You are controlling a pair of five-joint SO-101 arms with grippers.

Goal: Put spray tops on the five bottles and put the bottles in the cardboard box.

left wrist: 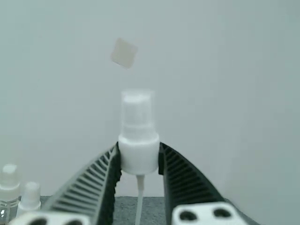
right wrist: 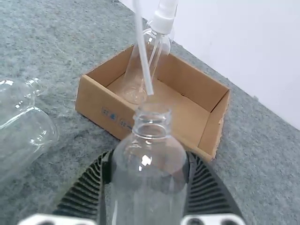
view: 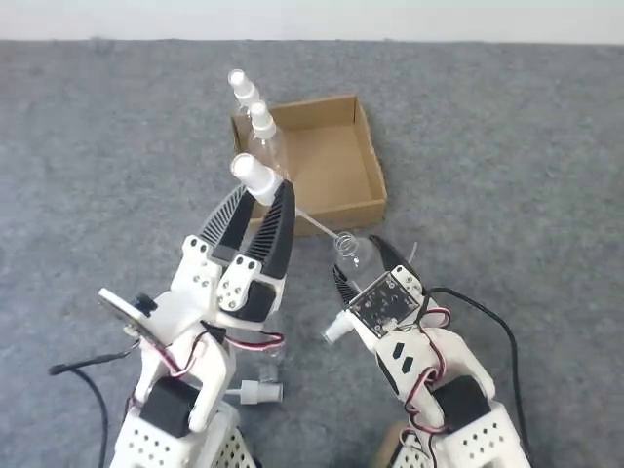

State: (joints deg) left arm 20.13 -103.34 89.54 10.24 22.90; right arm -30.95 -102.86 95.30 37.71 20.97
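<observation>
L claw (left wrist: pixel 138 159) clamped on white plastic spray top (left wrist: pixel 137 126); R claw (right wrist: pixel 149 164) clamped on clear round bottle (right wrist: pixel 151 136).

Small blue print (right wrist: pixel 111 118) on the outer wall of the cardboard box (right wrist: pixel 93 96), illegible.

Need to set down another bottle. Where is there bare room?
The brown cardboard box is bare in its right half; two capped clear bottles stand at its left wall. Grey carpet lies open either side of it. Crowded near the arms: left gripper holding a white spray top, right gripper holding an open bottle, a loose bottle lying.
</observation>
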